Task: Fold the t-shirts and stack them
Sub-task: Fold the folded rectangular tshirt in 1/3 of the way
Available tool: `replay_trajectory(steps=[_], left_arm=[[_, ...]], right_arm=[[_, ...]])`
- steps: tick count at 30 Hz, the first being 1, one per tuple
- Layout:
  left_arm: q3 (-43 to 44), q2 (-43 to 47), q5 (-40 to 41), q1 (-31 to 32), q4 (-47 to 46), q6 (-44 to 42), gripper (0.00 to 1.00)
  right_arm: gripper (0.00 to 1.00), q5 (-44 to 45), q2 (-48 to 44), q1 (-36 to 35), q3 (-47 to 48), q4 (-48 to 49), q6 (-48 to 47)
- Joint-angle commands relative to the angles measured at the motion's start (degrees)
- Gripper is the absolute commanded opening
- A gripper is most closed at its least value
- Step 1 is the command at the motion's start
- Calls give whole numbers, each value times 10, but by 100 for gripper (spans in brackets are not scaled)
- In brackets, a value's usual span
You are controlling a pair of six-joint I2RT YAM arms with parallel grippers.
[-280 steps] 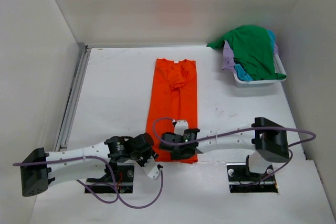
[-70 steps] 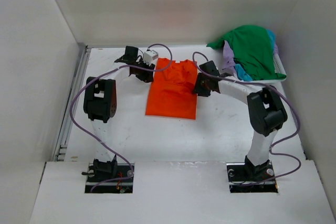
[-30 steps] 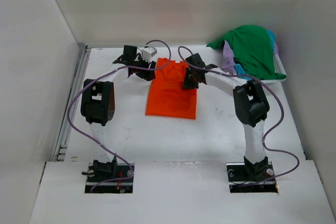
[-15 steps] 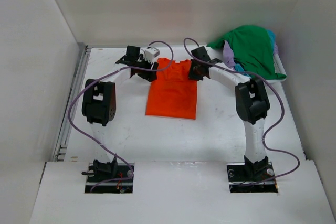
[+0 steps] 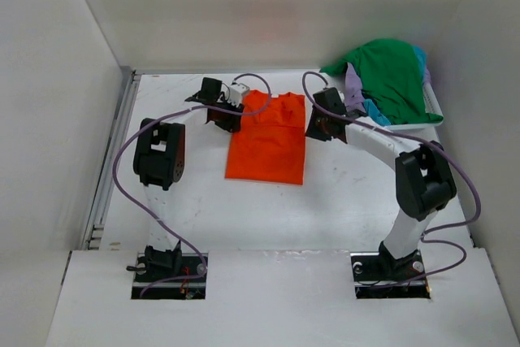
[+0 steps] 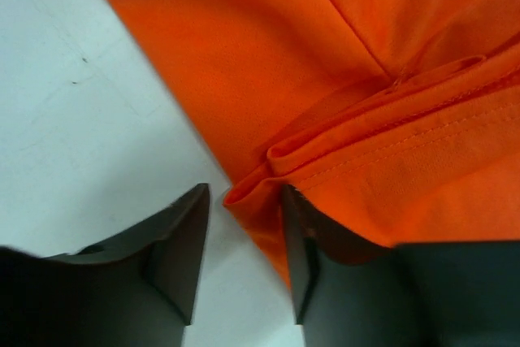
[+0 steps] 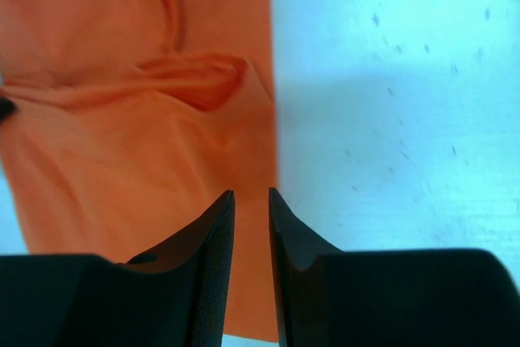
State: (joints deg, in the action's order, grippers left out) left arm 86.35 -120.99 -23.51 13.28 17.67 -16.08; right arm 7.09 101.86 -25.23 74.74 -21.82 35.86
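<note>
1. Well toward the far side of the white table (image 5: 203, 201), the orange t-shirt (image 5: 266, 142) lies flat, folded into a short rectangle.
2. The left gripper (image 6: 244, 197) is low at the shirt's far left corner. Its jaws stand partly open, and a rolled fold of the orange edge sits between them. The fold lies against one finger, with bare table showing beside the other, so the cloth is not pinched.
3. The right gripper (image 7: 249, 194) is at the shirt's far right edge. Its jaws are parted by only a narrow slit and hold nothing.
4. The dark green t-shirt (image 5: 390, 75) is draped over the white basket (image 5: 402, 127) in the far right corner. The lavender t-shirt (image 5: 352, 87) and the teal t-shirt (image 5: 374, 111) peek out beneath it.
</note>
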Motion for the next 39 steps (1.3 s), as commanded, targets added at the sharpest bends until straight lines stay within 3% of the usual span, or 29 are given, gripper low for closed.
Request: replay_trajectory(steps=[1,4,7,9,13,14,21,25,28,39], left_arm=[[21,5,2,3,-4,-7,28],[21,15,7,2,-11,0,14],[19,30,9,-5,-25,7,13],[19,35,9,-7,-26,6,18],[3,53,9,-6,-20,-1,49],[-4,62,9,-6,-20,-3,50],[-92,195,13,-17,-21,-89,57],[-127,228,17,-10,63,-135,58],[-167,234,3,-8,106,-126,57],[-263,228,-40,7,79,-13,55]], right_arm=[[28,0,-28,-7,-50,35,31],[29,-12,-46,-12,-87,45,44],[30,-21,-61,-20,-121,48,52],[32,-26,-69,-29,-140,49,56],[42,-34,-90,-49,-169,55,69],[44,-36,-97,-53,-178,56,74],[49,-65,-137,-77,-253,95,131],[52,-75,-119,-95,-265,128,155],[52,-84,-101,-98,-271,158,168],[52,-81,-86,-101,-312,165,200]])
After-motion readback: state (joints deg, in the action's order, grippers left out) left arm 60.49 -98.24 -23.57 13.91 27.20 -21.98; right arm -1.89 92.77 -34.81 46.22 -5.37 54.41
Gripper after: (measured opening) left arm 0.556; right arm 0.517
